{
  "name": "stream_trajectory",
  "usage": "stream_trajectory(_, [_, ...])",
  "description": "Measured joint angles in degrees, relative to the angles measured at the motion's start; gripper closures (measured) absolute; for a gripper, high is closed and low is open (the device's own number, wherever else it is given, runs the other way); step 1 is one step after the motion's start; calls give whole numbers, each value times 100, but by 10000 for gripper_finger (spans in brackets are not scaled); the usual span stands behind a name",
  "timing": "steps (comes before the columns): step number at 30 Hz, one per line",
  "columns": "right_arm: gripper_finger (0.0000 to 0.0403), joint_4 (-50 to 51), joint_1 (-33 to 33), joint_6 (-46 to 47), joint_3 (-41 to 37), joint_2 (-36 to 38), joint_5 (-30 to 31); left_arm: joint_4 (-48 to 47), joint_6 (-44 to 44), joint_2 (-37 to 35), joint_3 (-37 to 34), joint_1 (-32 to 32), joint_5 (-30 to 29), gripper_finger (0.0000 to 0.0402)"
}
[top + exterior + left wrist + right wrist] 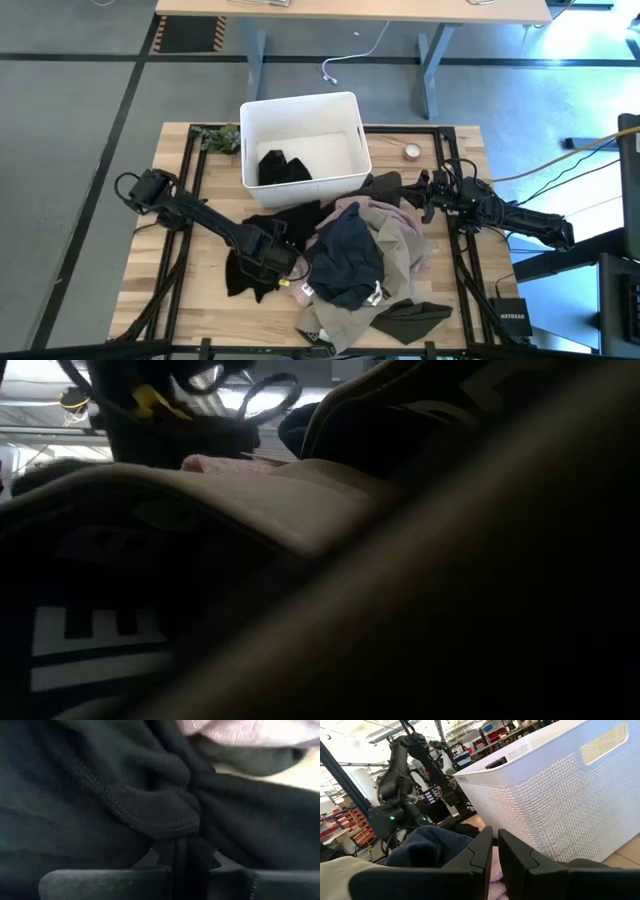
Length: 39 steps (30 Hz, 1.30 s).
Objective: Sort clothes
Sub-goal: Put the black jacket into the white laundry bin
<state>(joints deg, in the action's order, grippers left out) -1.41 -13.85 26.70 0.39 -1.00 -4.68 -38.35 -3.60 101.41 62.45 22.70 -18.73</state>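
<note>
A pile of clothes lies on the table's middle: a black garment [245, 270] at its left, a navy one [345, 260] on top, a dusty pink one [362, 212], a beige one [402, 250] and an olive-grey one [415, 318] at the near right. My left gripper [277, 256] is shut on the black garment [150, 810]. My right gripper [418, 192] is slightly open just over the pile's far right edge, beside a dark garment [385, 183]. Another black piece [283, 167] lies inside the white bin [300, 103]. My left gripper pinches a bunched fold of the black garment [182, 852] between its two fingers, with several layers gathered in the gap. The rest of the garment lies slack on the table and on the pile. My right gripper hangs over pink cloth [495, 875]; whether it touches it I cannot tell.
The white bin [560, 795] stands at the table's far middle, close to my right gripper. A candle and a green sprig [220, 138] lie at the far edge. A network box [512, 318] sits near right. Cloth [280, 500] blocks the low view.
</note>
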Motion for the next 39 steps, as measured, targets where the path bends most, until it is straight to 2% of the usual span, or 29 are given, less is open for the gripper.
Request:
stream_trajectory(4, [356, 42, 0, -3, 0, -10, 245, 33, 210, -285, 340, 31, -432, 391])
stream_trajectory(9, [356, 46, 0, -4, 1, -156, 259, -109, 416, -677, 734, 33, -1247, 385])
stream_trajectory(14, [356, 48, 0, -4, 1, -372, 260, 141, 890, -1259, 1100, 18, -2071, 392])
stream_trajectory(17, [356, 44, -1, -31, 1, -458, 263, 569, 1346, -1665, 1251, -33, -2622, 388])
stream_trajectory(22, [356, -272, -2, -182, 1, -452, 275, 1670, 2651, -2308, 1262, -392, -3237, 390])
stream_trajectory(25, [356, -369, 0, -259, 0, -449, 274, 2706, 3348, -2665, 1253, -695, -3316, 390])
stream_trajectory(28, [356, -330, -4, -283, 0, -449, 277, 4230, 4166, -2974, 1260, -968, -3268, 388])
stream_trajectory(32, [356, -300, -4, -272, 0, -449, 279, 6011, 4948, -3243, 1266, -1276, -2820, 388])
stream_trajectory(35, [356, -299, -2, -104, 0, -449, 288, 6531, 5054, -3381, 1267, -1569, -2463, 389])
stream_trajectory(39, [356, -474, -2, 299, 0, -449, 320, 6180, 4833, -3411, 1245, -2096, -2418, 384])
